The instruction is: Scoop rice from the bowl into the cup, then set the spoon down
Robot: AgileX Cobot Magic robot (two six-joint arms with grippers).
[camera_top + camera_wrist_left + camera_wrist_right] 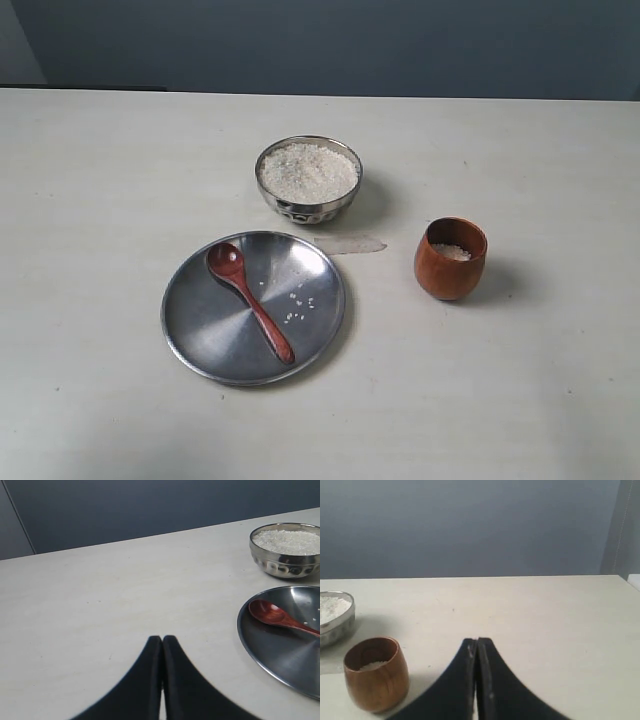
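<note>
Left wrist cam: plate (280, 655) runs off the frame on one side. The spoon (272, 615) handle is clipped at the frame edge, and the bowl (285, 562) rim is just clipped too. Left hand (162, 640) leaves the frame below its tips, outline soft.

Right wrist cam: bowl cut to a sliver, right hand (477, 642) cut off the same way. The cup (377, 685) wall hides most of its inside, so I can't read the fill depth.

Exterior: loose rice (293, 317) on the plate is too small to count. There's a pale patch (350, 243) on the worktop (100, 200) beside the plate; I can't tell what it is.

Left hand (162, 641) closed; right hand (477, 642) closed.
</note>
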